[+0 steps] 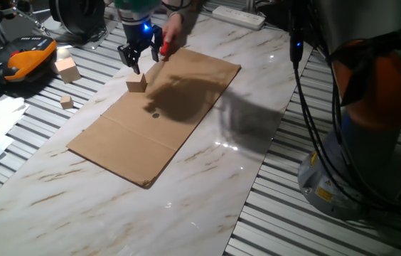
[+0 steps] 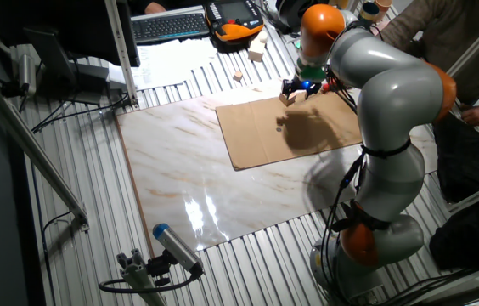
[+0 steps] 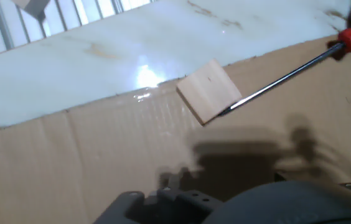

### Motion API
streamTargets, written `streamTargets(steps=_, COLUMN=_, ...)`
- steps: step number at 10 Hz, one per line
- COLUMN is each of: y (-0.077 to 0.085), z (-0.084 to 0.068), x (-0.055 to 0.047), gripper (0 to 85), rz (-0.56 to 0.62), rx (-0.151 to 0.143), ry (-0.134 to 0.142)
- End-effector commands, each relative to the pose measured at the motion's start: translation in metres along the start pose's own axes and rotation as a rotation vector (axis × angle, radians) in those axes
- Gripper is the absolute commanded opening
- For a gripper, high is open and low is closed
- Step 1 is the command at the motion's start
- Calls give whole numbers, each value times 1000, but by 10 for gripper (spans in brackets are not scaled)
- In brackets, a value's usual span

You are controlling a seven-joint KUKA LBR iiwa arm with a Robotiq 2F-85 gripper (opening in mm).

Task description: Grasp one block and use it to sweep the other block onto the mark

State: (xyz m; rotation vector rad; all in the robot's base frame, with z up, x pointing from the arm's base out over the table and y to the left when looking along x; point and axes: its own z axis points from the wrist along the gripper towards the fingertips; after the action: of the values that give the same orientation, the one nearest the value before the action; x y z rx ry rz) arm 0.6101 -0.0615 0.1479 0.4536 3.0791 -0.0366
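A pale wooden block (image 1: 136, 84) sits on the brown cardboard sheet (image 1: 179, 135) near its far left edge. It also shows in the hand view (image 3: 208, 91) and the other fixed view (image 2: 289, 99). My gripper (image 1: 135, 60) hovers just above this block, open and empty, and it also shows in the other fixed view (image 2: 295, 87). The mark (image 1: 156, 114), a small dark dot, lies on the cardboard a short way nearer than the block. A person's hand holds a red-handled screwdriver (image 3: 287, 71) whose tip touches the block. In the hand view only my dark housing shows at the bottom.
Two more wooden blocks (image 1: 67, 69) (image 1: 67, 102) lie on the slatted table left of the marble slab (image 1: 65, 199). An orange-and-black device (image 1: 23, 58) and papers sit at the far left. The person's hand (image 1: 172, 32) is right beside my gripper.
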Motion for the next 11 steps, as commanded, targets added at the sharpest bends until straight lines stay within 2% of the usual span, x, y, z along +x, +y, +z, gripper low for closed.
streamTargets(steps=1, y=0, z=0, x=0, gripper=680, rz=5, rx=2, ry=4)
streamTargets(steps=3, y=0, z=0, x=0, gripper=680, rz=29, rx=-10, ry=23)
streamTargets(steps=5, y=0, z=0, x=0, gripper=680, rz=78, rx=-29, ry=30)
streamTargets(steps=6, y=0, z=0, x=0, gripper=680, rz=92, rx=-14, ry=16)
streamTargets(steps=7, y=0, z=0, x=0, gripper=680, rz=100, rx=15, ry=-16)
streamTargets(steps=8, y=0, z=0, x=0, gripper=680, rz=104, rx=24, ry=-32)
streamTargets(steps=9, y=0, z=0, x=0, gripper=680, rz=107, rx=14, ry=-31)
streamTargets(steps=10, y=0, z=0, x=0, gripper=680, rz=114, rx=25, ry=-19)
streamTargets(steps=11, y=0, z=0, x=0, gripper=680, rz=114, rx=22, ry=-18)
